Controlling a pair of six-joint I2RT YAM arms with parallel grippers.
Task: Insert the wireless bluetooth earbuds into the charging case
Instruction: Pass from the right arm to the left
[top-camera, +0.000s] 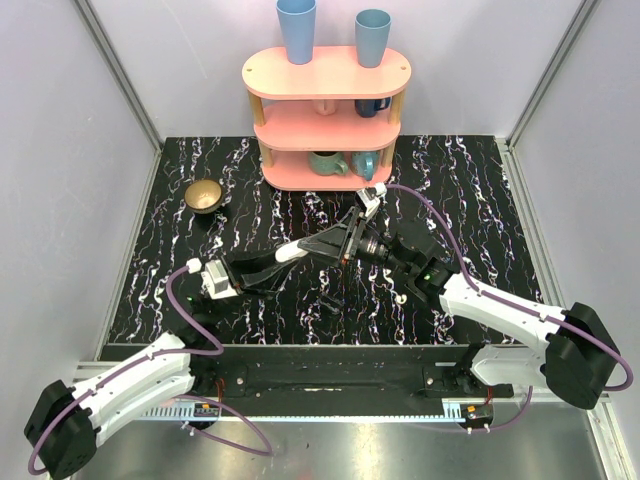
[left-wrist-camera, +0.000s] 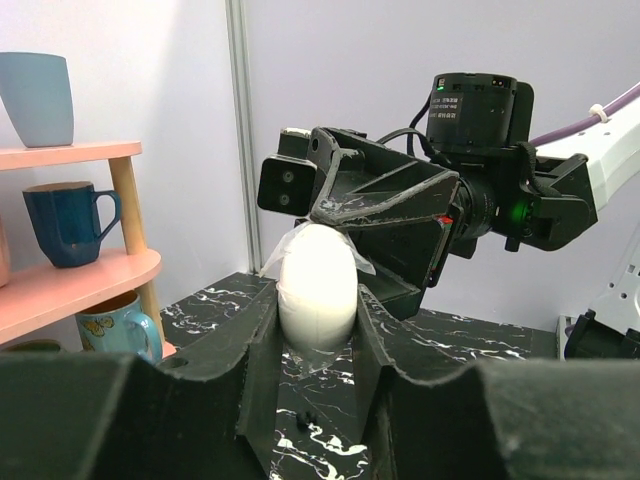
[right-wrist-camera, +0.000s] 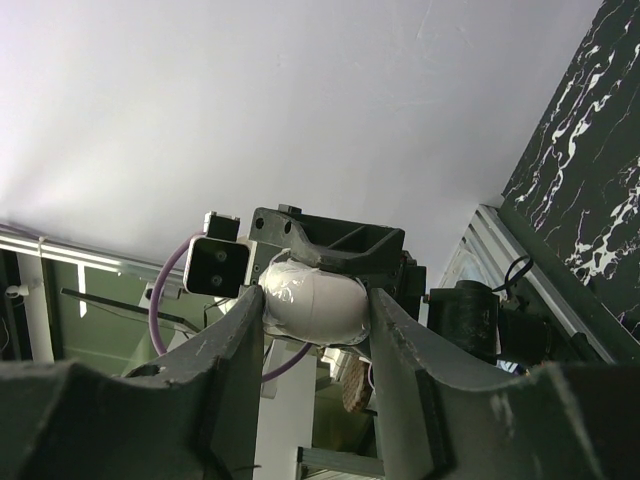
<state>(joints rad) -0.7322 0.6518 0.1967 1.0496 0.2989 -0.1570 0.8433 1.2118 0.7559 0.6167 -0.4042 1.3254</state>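
Observation:
The white oval charging case (left-wrist-camera: 316, 285) hangs above the black marble table, held from both sides and with clear film clinging to it. My left gripper (left-wrist-camera: 316, 312) is shut on its lower part. My right gripper (right-wrist-camera: 315, 305) faces it from the other side, and its fingers press the case (right-wrist-camera: 312, 298) on both flanks. From the top, the two grippers (top-camera: 285, 258) (top-camera: 312, 246) meet at the table's middle around the case (top-camera: 291, 252). A tiny white piece (top-camera: 400, 297), possibly one of the earbuds, lies on the table beside the right arm.
A pink three-tier shelf (top-camera: 326, 110) stands at the back centre, with two blue cups on top and mugs on the lower tiers. A brown bowl (top-camera: 204, 195) sits at the back left. Grey walls close in the table on three sides.

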